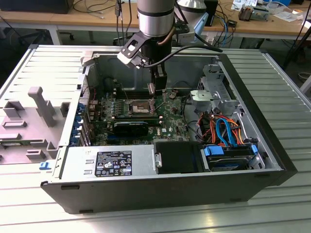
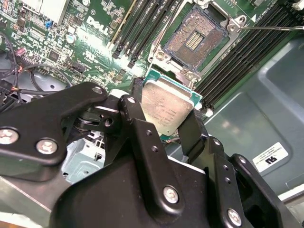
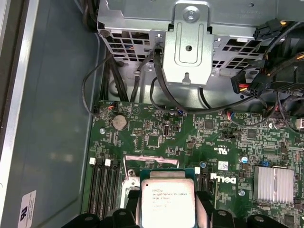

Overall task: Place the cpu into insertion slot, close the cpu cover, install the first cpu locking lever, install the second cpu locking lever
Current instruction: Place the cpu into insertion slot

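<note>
The cpu (image 2: 167,110), a flat square chip with a dull silver top on a green base, is clamped between my gripper's (image 2: 164,114) black fingers (image 2: 135,116). It hangs a little above the green board, close beside the insertion slot (image 2: 199,40), which lies open with its dark pin field bare. In the first wrist view the cpu (image 3: 167,202) covers most of the slot, and the cpu cover (image 3: 152,162) stands raised at the slot's edge. A thin locking lever (image 2: 275,27) sticks out beside the slot. In the exterior view my gripper (image 1: 152,92) hovers just right of the insertion slot (image 1: 137,108).
Long black memory slots (image 2: 142,23) flank the socket. The open computer case (image 1: 262,121) holds a metal drive cage (image 3: 190,42), bundled cables (image 1: 221,128), a black block (image 1: 131,128) and a power supply (image 1: 109,162). A grey plastic part (image 1: 39,109) lies at the exterior view's left.
</note>
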You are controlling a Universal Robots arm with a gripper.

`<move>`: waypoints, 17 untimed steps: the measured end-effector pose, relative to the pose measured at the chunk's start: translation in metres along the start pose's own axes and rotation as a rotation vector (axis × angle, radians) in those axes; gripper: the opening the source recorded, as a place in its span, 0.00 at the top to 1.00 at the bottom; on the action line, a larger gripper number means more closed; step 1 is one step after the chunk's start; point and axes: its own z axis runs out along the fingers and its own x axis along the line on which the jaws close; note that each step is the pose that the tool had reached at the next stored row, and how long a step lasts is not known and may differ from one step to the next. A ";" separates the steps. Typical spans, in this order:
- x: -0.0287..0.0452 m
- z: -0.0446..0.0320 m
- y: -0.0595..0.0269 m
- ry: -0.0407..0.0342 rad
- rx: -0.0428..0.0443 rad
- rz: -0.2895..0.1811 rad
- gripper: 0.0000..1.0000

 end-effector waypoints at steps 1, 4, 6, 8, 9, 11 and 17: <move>0.0000 0.0001 0.0000 -0.0003 -0.0001 0.004 0.46; 0.0000 0.0003 0.0000 -0.0014 -0.0002 0.016 0.46; 0.0000 0.0004 0.0000 -0.0020 -0.0004 0.023 0.46; 0.0000 0.0006 0.0000 -0.0026 -0.0004 0.030 0.46; 0.0000 0.0007 -0.0001 -0.0030 -0.0005 0.035 0.46; 0.0000 0.0008 -0.0001 -0.0039 -0.0007 0.046 0.46; 0.0000 0.0010 -0.0001 -0.0050 -0.0009 0.059 0.46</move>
